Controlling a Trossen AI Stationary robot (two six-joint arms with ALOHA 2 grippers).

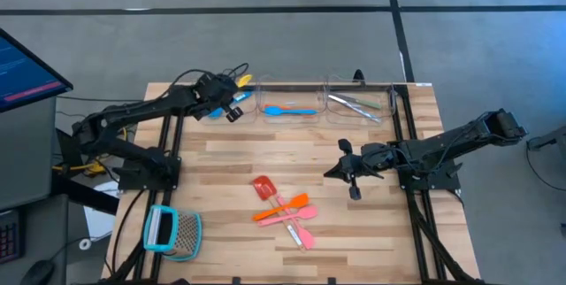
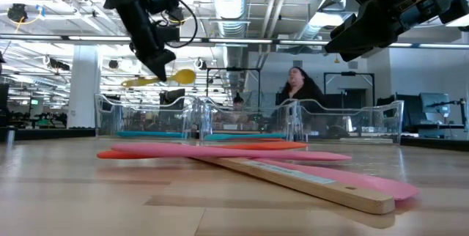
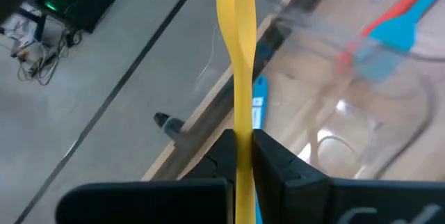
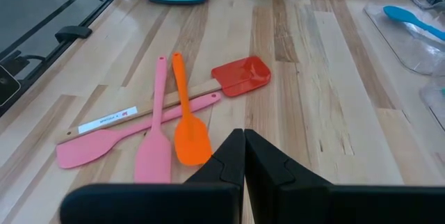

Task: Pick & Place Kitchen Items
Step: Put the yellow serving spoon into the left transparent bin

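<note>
The left hand (image 3: 243,156) was clamped on a yellow utensil (image 3: 236,50), holding it in the air above the left compartment of the clear tray (image 1: 323,80) at the far edge of the surface (image 1: 230,157). A blue spoon (image 1: 289,110) lay in the tray's middle compartment, silvery metal pieces (image 1: 356,104) in the right one. The right hand (image 4: 243,156), fingers pressed together and holding nothing, hovered near a cluster mid-surface: the red-headed spatula (image 4: 240,76), orange spatula (image 4: 188,123) and two pink utensils (image 4: 146,140), crossing each other.

Closed right gripper (image 4: 244,156) near orange spatula (image 4: 188,123)
</note>
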